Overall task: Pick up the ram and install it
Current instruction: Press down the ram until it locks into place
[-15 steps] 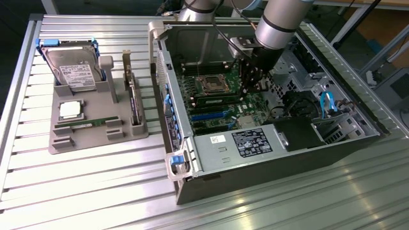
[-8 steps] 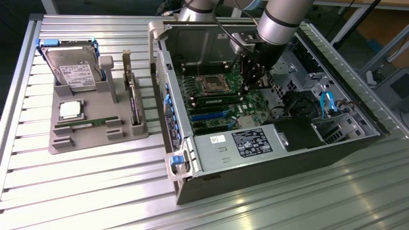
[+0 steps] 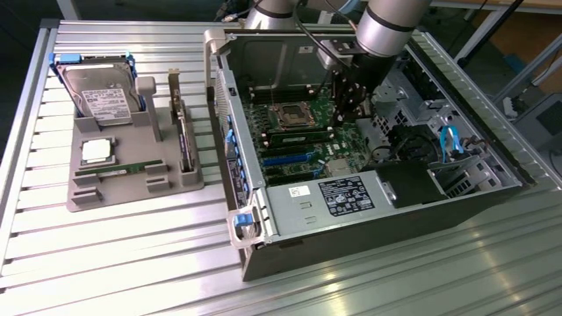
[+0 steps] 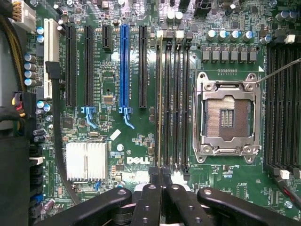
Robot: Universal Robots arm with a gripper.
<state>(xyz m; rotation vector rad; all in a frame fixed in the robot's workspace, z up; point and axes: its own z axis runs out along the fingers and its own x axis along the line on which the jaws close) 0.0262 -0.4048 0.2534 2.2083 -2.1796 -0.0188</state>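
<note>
— Ram [image 4: 158, 99] first: where is it?

— On edge in the bank of memory slots [image 4: 176, 99], in the lane nearest the blue expansion slot [image 4: 124, 66], with the empty processor socket [image 4: 229, 115] on the bank's far side. From the exterior view it's the green strip [image 3: 299, 139] lying low across the motherboard [image 3: 299, 164], inside the open case [image 3: 386, 217].

— And the gripper [image 4: 160, 175]?

— Right at the stick's near end. Fingers are pinched nearly together, a narrow gap between the tips. Whether they nip the board's top edge or just bear on it, I can't tell.

— Which way does the stick run?

— Its long axis follows the slot and stretches straight away from the fingertips, so the tips sit over one end, not the middle. The far end reaches the white latches [image 4: 160, 34].

— Is it seated?

— My read is it's in the lane; how deep it sits is hidden.

— Anything outside the case?

— On the exterior view's left, a grey parts tray [image 3: 131, 191] with a hard drive [image 3: 101, 92], well apart from the arm.
</note>
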